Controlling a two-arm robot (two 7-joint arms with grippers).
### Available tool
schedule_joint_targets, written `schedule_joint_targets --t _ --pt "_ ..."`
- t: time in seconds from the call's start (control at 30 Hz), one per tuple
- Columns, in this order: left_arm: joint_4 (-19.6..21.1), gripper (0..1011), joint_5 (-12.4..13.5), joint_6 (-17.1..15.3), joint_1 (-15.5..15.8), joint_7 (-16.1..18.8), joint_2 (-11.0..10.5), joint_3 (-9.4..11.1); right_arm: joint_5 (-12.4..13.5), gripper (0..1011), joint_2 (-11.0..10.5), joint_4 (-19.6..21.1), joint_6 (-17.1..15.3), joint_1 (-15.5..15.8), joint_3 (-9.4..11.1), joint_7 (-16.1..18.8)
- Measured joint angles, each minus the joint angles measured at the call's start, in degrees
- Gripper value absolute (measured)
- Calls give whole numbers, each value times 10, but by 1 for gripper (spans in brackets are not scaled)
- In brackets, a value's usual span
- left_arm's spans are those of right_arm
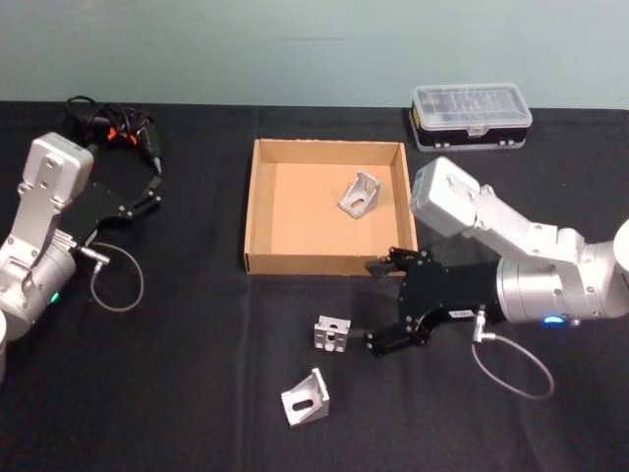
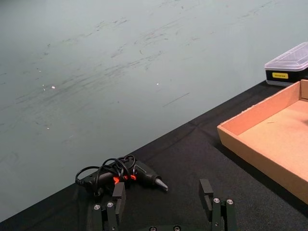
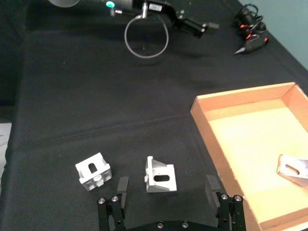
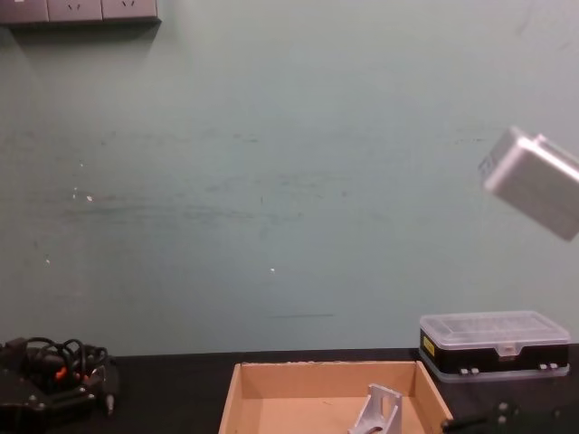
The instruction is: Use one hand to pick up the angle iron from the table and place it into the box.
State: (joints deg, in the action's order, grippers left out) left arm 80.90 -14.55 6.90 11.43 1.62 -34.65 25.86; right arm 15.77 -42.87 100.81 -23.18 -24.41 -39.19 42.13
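Note:
A tan cardboard box [image 1: 262, 211] sits mid-table with one silver angle iron [image 1: 361, 194] lying inside it, also visible in the chest view [image 4: 378, 411]. Two more angle irons rest on the black table [image 1: 177, 393] in front of the box: one [image 1: 332, 333] just left of my right gripper [image 1: 378, 306], another [image 1: 306, 397] nearer to me. The right gripper is open and empty. In the right wrist view the closer angle iron [image 3: 160, 175] lies just ahead of the gap between the spread fingers [image 3: 167, 187]. My left gripper [image 1: 149, 187] stays at the far left, open.
A black case with a clear lid [image 1: 472, 116] stands behind the box at the right. A black tool with looping cables and red bits [image 1: 113, 128] lies at the back left, near the left gripper. Loose cable loops hang by both wrists.

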Motion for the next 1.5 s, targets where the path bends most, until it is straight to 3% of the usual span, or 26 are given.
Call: schedule_joint_targets --t 0.53,1.0,1.5 --pt "0 1000 0 0 0 0 0 0 -33 1004 23 -35 7 -8 -33 -1" --pt "0 1000 0 0 0 0 0 0 -40 1004 46 -67 12 -12 -45 8" --pt "0 1000 0 0 0 0 0 0 -44 1004 56 -78 16 -14 -52 13"
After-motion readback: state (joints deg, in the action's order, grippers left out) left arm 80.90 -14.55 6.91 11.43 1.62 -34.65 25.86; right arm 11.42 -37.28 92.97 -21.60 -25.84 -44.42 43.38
